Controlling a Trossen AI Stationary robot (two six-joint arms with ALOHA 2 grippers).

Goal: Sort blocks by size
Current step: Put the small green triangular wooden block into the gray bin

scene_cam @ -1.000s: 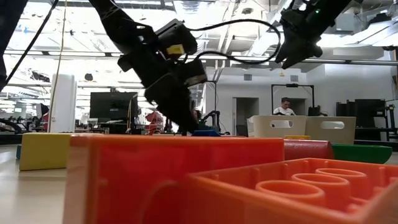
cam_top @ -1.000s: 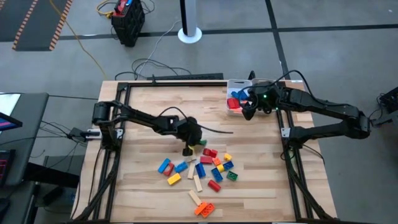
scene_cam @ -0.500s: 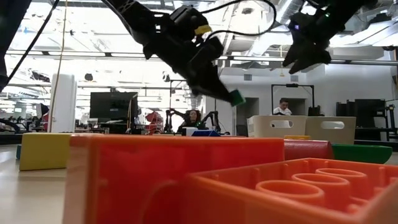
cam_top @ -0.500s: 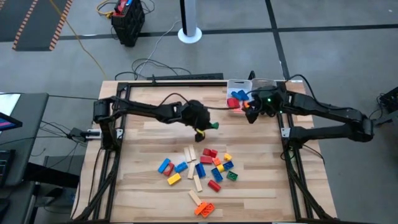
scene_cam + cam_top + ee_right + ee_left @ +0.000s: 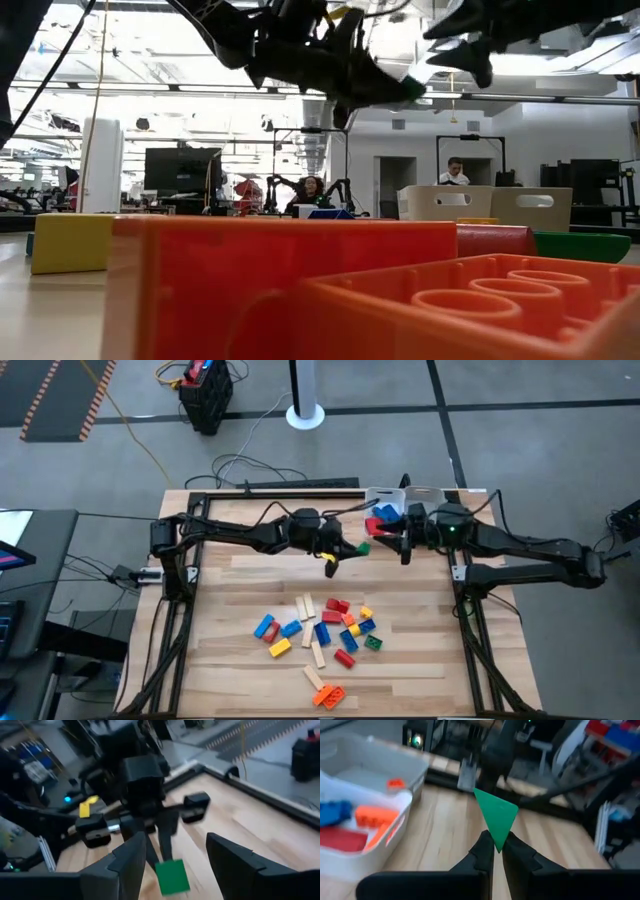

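Left wrist view: a flat green block [image 5: 496,817] is pinched by one corner in the closed left gripper [image 5: 497,851], above the table beside the white trays [image 5: 380,820]; right gripper [image 5: 392,544] spread, empty, facing it.

Rough count from overhead: about twenty blocks [image 5: 330,630] loose on the tabletop [image 5: 240,590], five of them pale wooden bars [image 5: 307,610]. One green block [image 5: 362,547] up in the air. Two white trays [image 5: 385,500], two arms.
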